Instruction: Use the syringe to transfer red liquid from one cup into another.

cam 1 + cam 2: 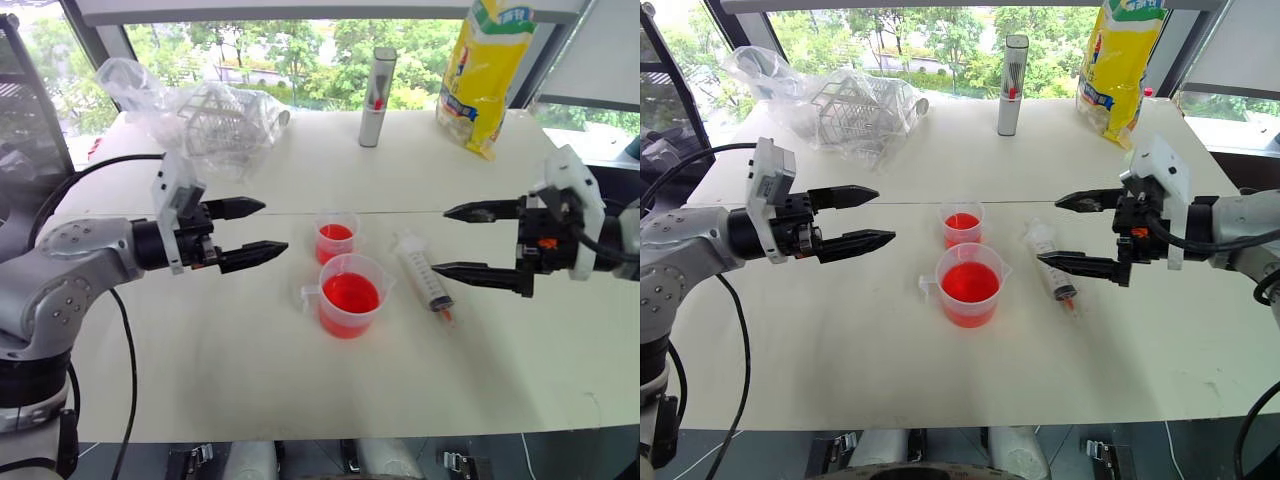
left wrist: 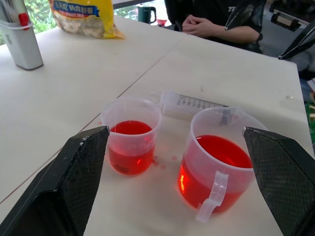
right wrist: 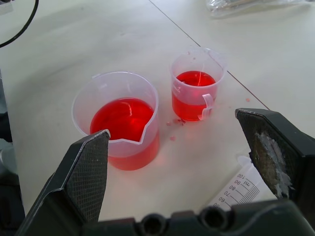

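The syringe (image 1: 425, 275) lies flat on the white table (image 1: 200, 350), its reddish tip toward the front edge, just right of the cups. The larger handled cup (image 1: 350, 295) holds red liquid (image 1: 350, 292). Right behind it stands the small clear cup (image 1: 336, 237), also part full of red liquid. My left gripper (image 1: 270, 228) hovers open to the left of the cups, pointing at them. My right gripper (image 1: 441, 240) hovers open on the right, its lower finger above the syringe. Nothing is held. Both wrist views look between open fingers at the larger cup (image 2: 219, 162) (image 3: 118, 118) and small cup (image 2: 130, 132) (image 3: 197, 86).
A grey upright tube (image 1: 376, 95) with a red mark stands at the back. A yellow bag (image 1: 485, 70) leans at the back right. Crumpled clear plastic with a white basket (image 1: 215, 120) lies at the back left. A person's folded hands (image 2: 206, 24) rest beyond the table's right end.
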`<act>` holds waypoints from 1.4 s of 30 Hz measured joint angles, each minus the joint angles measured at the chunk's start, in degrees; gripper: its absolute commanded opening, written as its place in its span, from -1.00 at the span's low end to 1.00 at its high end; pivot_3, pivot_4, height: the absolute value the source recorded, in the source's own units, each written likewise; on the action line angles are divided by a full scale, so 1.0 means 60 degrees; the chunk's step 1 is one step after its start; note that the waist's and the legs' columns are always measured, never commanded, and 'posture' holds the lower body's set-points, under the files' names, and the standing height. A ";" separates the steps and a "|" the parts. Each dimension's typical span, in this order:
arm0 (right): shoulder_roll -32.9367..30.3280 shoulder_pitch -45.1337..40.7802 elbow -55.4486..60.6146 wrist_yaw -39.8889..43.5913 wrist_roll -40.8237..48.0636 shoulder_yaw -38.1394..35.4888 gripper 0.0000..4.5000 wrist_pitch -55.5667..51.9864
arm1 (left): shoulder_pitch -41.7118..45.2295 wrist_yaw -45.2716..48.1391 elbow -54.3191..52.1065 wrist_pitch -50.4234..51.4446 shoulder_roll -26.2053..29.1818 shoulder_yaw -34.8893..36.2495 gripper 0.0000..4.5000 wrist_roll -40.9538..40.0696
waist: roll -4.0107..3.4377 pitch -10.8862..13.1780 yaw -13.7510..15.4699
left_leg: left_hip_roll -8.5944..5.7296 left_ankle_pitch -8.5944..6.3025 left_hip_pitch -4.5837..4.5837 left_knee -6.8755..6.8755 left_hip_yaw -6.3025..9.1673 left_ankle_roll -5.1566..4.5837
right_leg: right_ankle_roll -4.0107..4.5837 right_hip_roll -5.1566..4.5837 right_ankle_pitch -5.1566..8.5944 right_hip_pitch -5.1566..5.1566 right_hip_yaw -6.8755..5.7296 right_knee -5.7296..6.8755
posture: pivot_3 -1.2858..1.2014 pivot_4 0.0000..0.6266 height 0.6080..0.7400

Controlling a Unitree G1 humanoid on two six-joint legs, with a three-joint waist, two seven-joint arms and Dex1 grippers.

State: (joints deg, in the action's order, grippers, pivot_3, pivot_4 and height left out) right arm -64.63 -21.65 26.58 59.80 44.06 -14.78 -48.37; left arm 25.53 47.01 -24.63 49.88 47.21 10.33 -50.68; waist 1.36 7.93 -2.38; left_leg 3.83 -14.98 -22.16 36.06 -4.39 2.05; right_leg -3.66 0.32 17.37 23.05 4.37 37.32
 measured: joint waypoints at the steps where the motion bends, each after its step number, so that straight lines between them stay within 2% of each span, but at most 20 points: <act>1: 0.0004 -0.0001 -0.0001 0.0000 0.0001 0.0017 0.99 0.0000 | 0.0000 -0.0006 -0.0001 0.0000 0.0000 0.0001 1.00 -0.0001 | 0.0000 0.0000 0.0000 | 0.0000 0.0000 0.0000 0.0001 0.0000 0.0000 | 0.0000 0.0000 0.0000 0.0000 0.0000 0.0000 | 0.03 -0.52 1.00; 21: 0.0000 -0.0103 -0.0073 -0.0047 -0.0022 0.0046 0.99 -0.0018 | 0.0025 -0.0177 -0.0006 0.0123 -0.0001 0.0038 1.00 -0.0290 | 0.0000 0.0000 0.0001 | -0.0001 0.0000 0.0000 0.0003 -0.0001 0.0000 | 0.0000 0.0000 0.0000 0.0000 0.0000 0.0002 | 0.03 -0.52 1.00; 28: -0.0404 -0.0328 -0.0653 -0.0111 -0.0742 0.0597 0.99 0.0009 | 0.0026 -0.0160 -0.0019 0.0063 -0.0005 0.0033 1.00 -0.0243 | -0.0003 -0.0001 -0.0004 | -0.0001 0.0000 0.0002 0.0006 -0.0004 0.0000 | 0.0000 0.0000 0.0000 0.0000 0.0002 0.0003 | 0.03 -0.52 1.00; 33: -0.0959 -0.1679 -0.1446 -0.0164 -0.1616 0.1894 0.99 -0.0455 | 0.0035 -0.0135 -0.0012 -0.0138 -0.0160 -0.0090 1.00 -0.0075 | -0.0010 0.0002 -0.0018 | -0.0002 0.0000 0.0009 0.0007 -0.0012 0.0000 | 0.0004 -0.0002 0.0001 0.0001 0.0011 0.0007 | 0.03 -0.52 1.00; 36: -0.0929 -0.3110 -0.2043 -0.0307 -0.2190 0.3353 0.99 -0.1761 | 0.0194 -0.0091 0.0097 -0.0295 -0.0266 -0.0208 1.00 0.0092 | -0.0011 0.0003 -0.0023 | -0.0002 0.0000 0.0008 0.0006 -0.0015 0.0000 | 0.0010 -0.0001 0.0002 0.0009 0.0016 0.0009 | 0.03 -0.52 1.00; 42: 0.1192 -0.6111 -0.4450 -0.1116 -0.3084 0.5754 0.99 -0.4773 | 0.0307 0.0079 0.0242 -0.0528 -0.0433 -0.0512 1.00 0.0442 | -0.0015 0.0001 -0.0030 | -0.0004 0.0001 -0.0005 0.0009 -0.0030 0.0000 | 0.0015 0.0006 -0.0001 0.0045 0.0029 0.0031 | 0.03 -0.52 1.00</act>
State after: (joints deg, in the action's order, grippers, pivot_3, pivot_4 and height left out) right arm -57.48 -58.32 -0.12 53.11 25.56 19.74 -77.01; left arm 27.38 47.48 -23.18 46.71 44.61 7.26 -48.03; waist 1.27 7.94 -2.56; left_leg 3.81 -14.97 -22.19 36.11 -4.57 2.05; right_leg -3.57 0.35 17.36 23.32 4.55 37.51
